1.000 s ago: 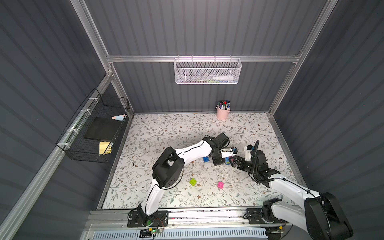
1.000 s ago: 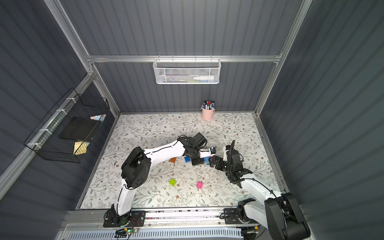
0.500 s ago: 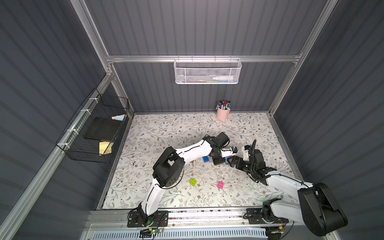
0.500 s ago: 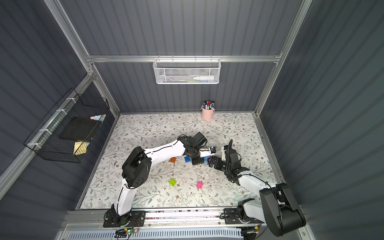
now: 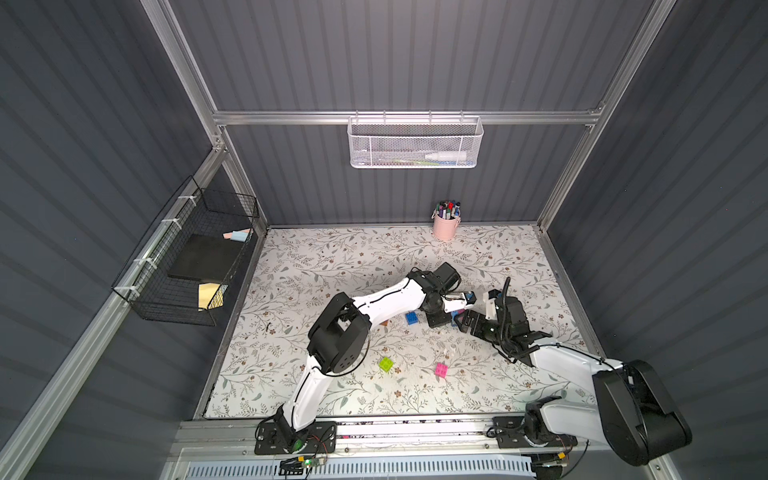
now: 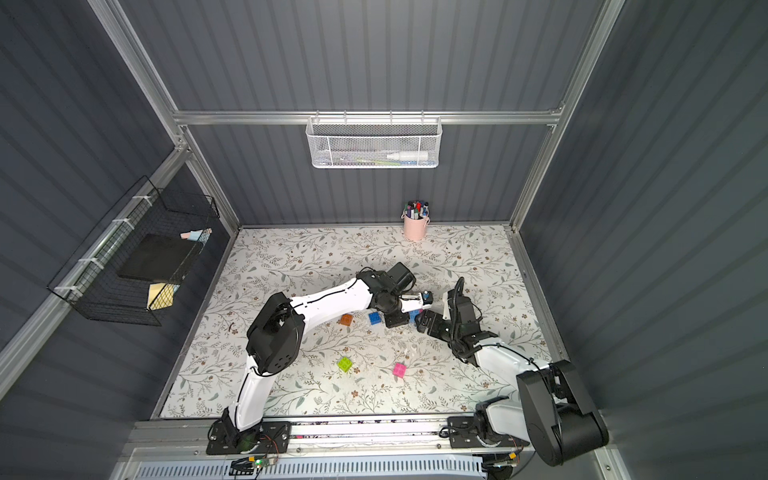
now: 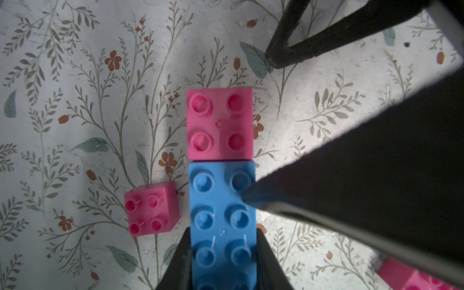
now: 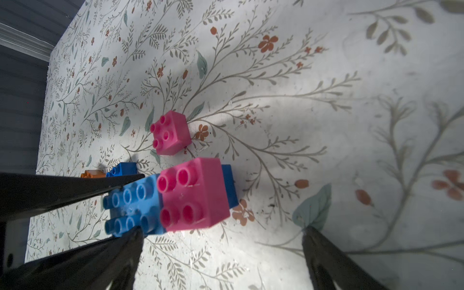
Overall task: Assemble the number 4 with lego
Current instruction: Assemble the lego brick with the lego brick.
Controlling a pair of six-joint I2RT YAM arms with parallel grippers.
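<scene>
My left gripper is shut on a long light-blue lego brick, one finger on each side. A pink brick is joined to that bar's far end, and a darker blue brick shows under the pink one. My right gripper stands open right beside this piece, one finger lying across the bar's edge. In both top views the two grippers meet mid-mat. A loose pink brick lies on the mat close by.
On the floral mat lie a blue brick, a lime green one, a pink one and an orange one. A pink cup of marker pens stands at the back wall.
The right arm has shifted a little closer to the held bricks, its elbow moving. The left arm and its grip are unchanged.
</scene>
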